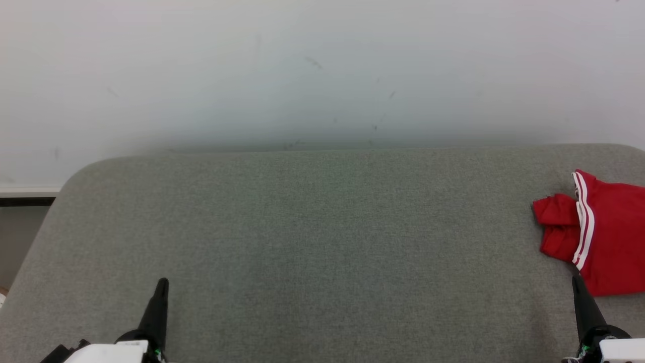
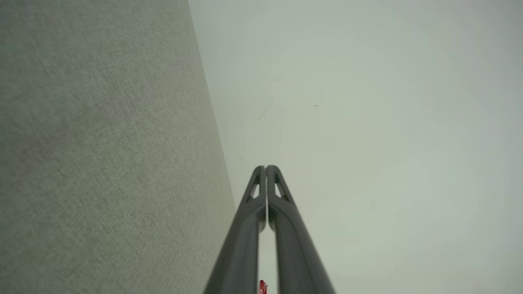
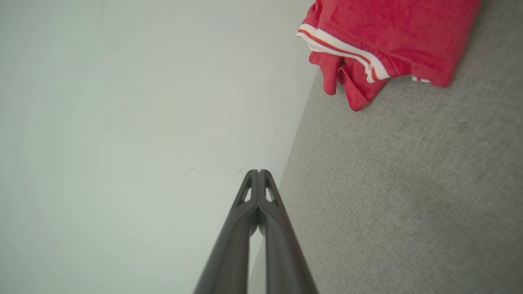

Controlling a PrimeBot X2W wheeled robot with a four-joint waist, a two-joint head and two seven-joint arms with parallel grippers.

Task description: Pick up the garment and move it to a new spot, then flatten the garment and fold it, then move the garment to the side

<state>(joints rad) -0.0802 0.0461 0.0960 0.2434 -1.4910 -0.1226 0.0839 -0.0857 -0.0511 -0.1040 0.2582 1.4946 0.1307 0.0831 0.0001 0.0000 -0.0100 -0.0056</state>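
Note:
The garment (image 1: 604,232) is red with white stripes and lies folded in a compact bundle at the far right of the grey fabric surface (image 1: 312,242). In the right wrist view the garment (image 3: 388,36) lies at the top, apart from the fingers. My right gripper (image 1: 578,282) is shut and empty at the lower right, its tip just in front of the garment's near edge. In its own view my right gripper (image 3: 258,172) has both fingers pressed together. My left gripper (image 1: 162,283) is shut and empty at the lower left, far from the garment. The left gripper (image 2: 266,167) shows closed fingers.
A pale wall (image 1: 322,65) rises behind the grey surface. The surface has a rounded back left corner (image 1: 80,174), and beyond it a strip of floor and skirting (image 1: 25,194) shows at the left.

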